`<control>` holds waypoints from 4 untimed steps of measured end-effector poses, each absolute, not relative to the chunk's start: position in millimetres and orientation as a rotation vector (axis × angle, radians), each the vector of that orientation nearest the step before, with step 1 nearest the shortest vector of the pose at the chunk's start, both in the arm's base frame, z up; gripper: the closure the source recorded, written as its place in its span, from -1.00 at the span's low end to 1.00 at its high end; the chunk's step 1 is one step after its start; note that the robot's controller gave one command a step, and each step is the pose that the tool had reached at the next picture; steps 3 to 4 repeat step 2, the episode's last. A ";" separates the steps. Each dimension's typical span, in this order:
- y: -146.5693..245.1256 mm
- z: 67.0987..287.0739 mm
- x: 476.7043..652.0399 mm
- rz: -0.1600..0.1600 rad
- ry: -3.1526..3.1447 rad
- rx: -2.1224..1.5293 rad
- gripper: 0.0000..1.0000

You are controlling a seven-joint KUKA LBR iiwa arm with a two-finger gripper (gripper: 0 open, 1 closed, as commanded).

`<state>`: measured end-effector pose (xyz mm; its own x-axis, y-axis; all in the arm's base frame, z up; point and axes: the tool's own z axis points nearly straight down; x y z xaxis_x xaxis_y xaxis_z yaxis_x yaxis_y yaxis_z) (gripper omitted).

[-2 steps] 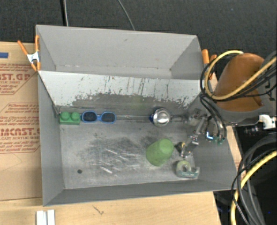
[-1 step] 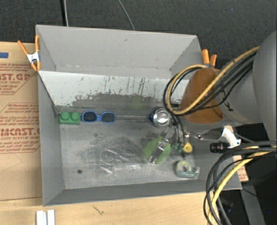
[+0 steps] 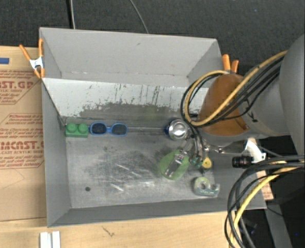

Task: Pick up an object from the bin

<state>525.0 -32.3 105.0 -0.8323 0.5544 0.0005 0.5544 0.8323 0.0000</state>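
Note:
My gripper [image 3: 193,155] hangs low in the right part of the bin, under the orange cover. Just below and left of it lies a pale green translucent piece [image 3: 171,166], its upper right end at the gripper's tip. Whether the piece is gripped I cannot make out. A small yellow bit [image 3: 207,163] sits just right of the gripper. A grey-green ring-shaped thing [image 3: 205,186] lies near the front right corner. A shiny silver round knob [image 3: 177,130] rests by the back wall, up and left of the gripper.
Along the back wall at the left sit a green block [image 3: 76,129] and a pair of blue-framed sunglasses. The arm and its cables cover the bin's right side.

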 end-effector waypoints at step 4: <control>-29.6 253.0 522.1 -0.002 -3.097 -0.580 1.00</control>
